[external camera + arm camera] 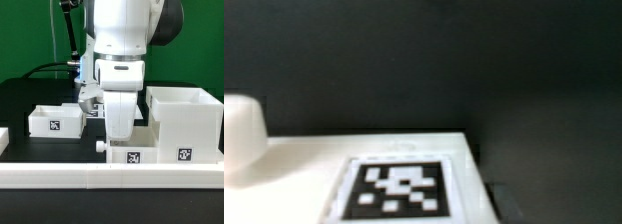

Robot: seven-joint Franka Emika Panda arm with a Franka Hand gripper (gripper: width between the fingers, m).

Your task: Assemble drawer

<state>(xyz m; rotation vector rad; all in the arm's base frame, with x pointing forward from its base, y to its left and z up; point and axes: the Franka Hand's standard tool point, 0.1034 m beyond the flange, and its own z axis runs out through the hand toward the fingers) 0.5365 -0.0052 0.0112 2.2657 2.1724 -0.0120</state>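
1. Now my end effector [120, 133] hangs low at the knobbed tray [131, 153] on the counter [30, 95]; I cannot tell its opening, it is hidden.
2. The tray lies directly beneath me, just beside the housing [186, 122], and its knob [100, 146] points to the exterior view's left.

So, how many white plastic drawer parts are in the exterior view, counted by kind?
Large white plastic cube-like housing: 1
Small white plastic trays: 3, one cut off at the left edge of the view, the left tray and the middle tray, which is partly hidden behind the arm
Total: 4
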